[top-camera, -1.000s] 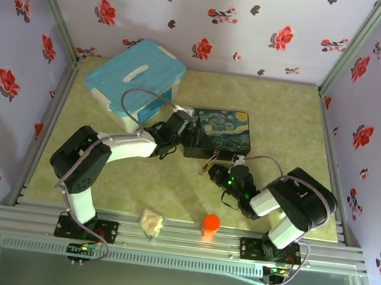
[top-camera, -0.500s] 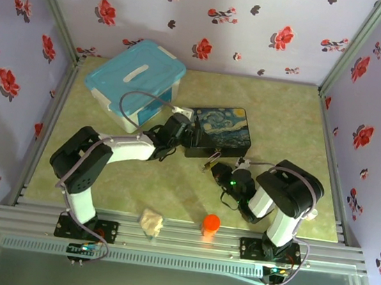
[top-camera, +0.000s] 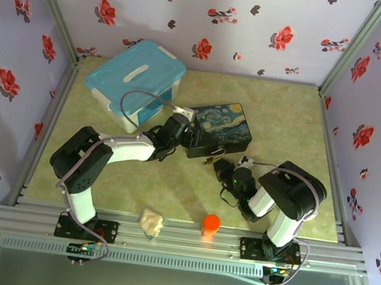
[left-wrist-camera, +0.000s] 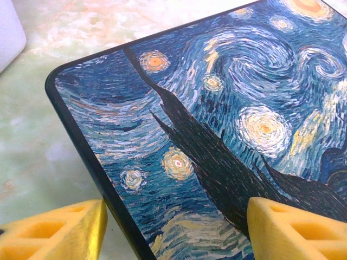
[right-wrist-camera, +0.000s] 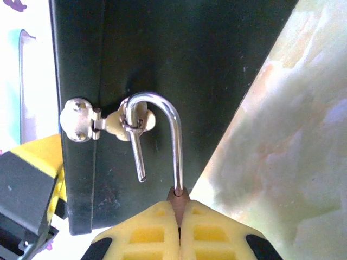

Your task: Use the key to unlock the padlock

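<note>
The padlock (right-wrist-camera: 178,196) has its brass body pinched between my right gripper's (right-wrist-camera: 180,210) yellow fingers, which are shut on it. Its silver shackle (right-wrist-camera: 175,142) stands open: one leg sits in the body and the free end hangs through the hasp (right-wrist-camera: 81,122) on the dark front of the painted box (right-wrist-camera: 179,49). From above, the right gripper (top-camera: 220,166) sits at the box's (top-camera: 224,124) front edge. My left gripper (left-wrist-camera: 176,219) is open, its fingers (left-wrist-camera: 59,227) astride the box's near-left corner (left-wrist-camera: 217,108), also seen from above (top-camera: 186,135). The key is hidden.
A blue lidded bin (top-camera: 135,80) stands at the back left, close behind the left arm. An orange round cap (top-camera: 211,223) and a pale crumpled lump (top-camera: 152,222) lie near the front edge. Flowered walls close in the table (top-camera: 292,121) on three sides.
The right gripper has crept up and toward the back against the box front with the padlock. The box has turned slightly. The right elbow has swung inward. The left arm has barely moved.
</note>
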### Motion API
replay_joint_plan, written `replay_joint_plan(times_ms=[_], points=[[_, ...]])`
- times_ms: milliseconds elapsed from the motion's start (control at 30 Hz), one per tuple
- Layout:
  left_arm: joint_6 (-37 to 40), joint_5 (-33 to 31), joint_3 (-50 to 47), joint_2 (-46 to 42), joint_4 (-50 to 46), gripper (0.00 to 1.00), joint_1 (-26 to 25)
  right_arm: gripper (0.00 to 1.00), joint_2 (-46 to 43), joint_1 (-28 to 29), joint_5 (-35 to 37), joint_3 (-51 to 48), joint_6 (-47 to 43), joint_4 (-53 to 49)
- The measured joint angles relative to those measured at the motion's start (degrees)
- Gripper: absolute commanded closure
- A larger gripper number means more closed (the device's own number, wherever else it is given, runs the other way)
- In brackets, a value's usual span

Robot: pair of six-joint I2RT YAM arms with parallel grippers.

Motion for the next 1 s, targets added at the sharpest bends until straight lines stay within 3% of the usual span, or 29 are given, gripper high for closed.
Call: replay_joint_plan(times_ms=[633, 833, 1000], points=[[2.5, 0.3, -2.4, -0.1, 4.7, 0.35, 0.0, 1.00, 0.0, -5.3, 3.1, 0.1, 3.0, 1.3], [2.7, 0.4, -2.4, -0.5, 4.0, 0.25, 0.0, 1.00, -2.3, -7.3, 2.2, -0.5, 1.9, 1.1], [4.1, 0.3, 0.0, -1.2, -1.5, 0.18, 0.1, 1.00, -4.0, -8.3, -3.7, -1.2, -0.3, -4.6]])
